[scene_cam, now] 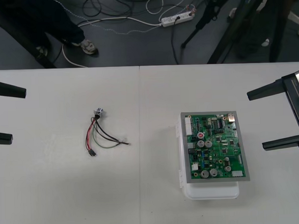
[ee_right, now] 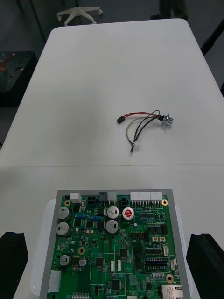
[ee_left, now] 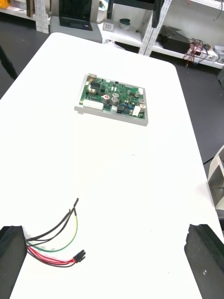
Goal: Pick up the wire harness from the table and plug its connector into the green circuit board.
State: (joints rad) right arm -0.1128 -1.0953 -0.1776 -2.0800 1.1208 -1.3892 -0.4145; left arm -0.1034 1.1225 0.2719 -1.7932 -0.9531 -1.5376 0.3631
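The wire harness (scene_cam: 100, 132) lies loose on the table left of centre, its metal socket (scene_cam: 98, 112) toward the far edge and its small black plug (scene_cam: 92, 153) toward the near side. The green circuit board (scene_cam: 213, 147) sits on its white base at the right. My left gripper (scene_cam: 2, 114) waits open at the left edge, well apart from the harness. My right gripper (scene_cam: 272, 120) waits open at the right edge, beside the board. In the left wrist view the harness wires (ee_left: 58, 240) and plug (ee_left: 79, 255) lie near one finger (ee_left: 11, 261). The right wrist view looks over the board (ee_right: 116, 247) to the harness (ee_right: 142, 122).
A seam (scene_cam: 140, 142) runs down the table between harness and board. Beyond the far edge, cables, a power strip (scene_cam: 178, 18) and stand legs lie on the dark floor.
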